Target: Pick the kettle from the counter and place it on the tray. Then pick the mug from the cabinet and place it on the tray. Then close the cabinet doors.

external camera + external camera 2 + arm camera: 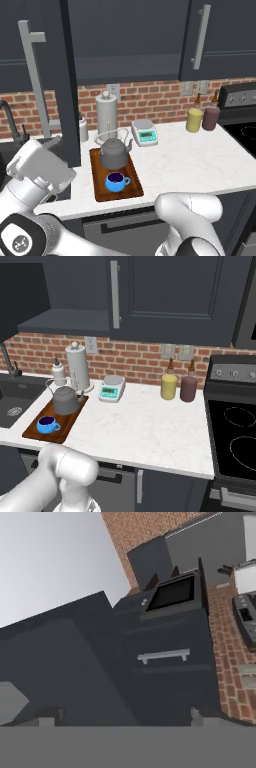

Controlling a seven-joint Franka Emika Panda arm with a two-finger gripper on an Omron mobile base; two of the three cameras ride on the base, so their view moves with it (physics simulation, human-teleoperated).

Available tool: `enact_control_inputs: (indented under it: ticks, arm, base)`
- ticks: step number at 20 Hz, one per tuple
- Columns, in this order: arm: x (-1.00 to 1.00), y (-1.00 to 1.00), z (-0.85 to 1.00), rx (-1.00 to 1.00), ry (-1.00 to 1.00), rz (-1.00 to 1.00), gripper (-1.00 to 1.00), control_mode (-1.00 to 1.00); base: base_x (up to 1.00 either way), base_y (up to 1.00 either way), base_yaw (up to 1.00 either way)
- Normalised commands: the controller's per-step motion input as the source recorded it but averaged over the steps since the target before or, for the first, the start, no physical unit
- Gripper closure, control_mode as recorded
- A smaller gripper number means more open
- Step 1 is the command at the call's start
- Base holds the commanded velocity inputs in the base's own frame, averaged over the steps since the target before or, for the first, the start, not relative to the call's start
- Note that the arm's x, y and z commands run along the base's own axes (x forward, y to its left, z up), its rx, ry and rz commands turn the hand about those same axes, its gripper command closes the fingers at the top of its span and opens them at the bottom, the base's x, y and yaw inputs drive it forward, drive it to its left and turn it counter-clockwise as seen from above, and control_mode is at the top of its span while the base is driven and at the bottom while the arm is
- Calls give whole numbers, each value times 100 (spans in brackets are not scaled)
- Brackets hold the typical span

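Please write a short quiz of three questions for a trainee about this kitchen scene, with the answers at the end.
1. True or false: the kettle and the mug both sit on the tray.
2. Which thing stands nearest to the stove? A) the paper towel roll B) the scale C) the dark red bottle
3. Fill in: the left cabinet door stands ____.

Key
1. True; the mug is on the near end of the tray, the kettle on the far end.
2. C; it stands beside the yellow bottle, close to the stove's edge.
3. Open; it swings out over the counter, so closing the doors is what remains.
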Motion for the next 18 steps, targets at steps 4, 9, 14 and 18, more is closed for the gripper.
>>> enact_control_inputs:
  ticks: [4, 9, 14, 18]
  arm:
    - [-4, -48, 38, 3, -10, 0, -100, -100]
    - [0, -53, 24, 3, -6, 1, -100, -100]
    - [4, -68, 21, 8, 0, 5, -100, -100]
    - [19, -76, 15, 11, 0, 8, -100, -100]
  base:
    - [0, 0, 0]
    - [0, 0, 0]
    - [0, 0, 0]
    - [0, 0, 0]
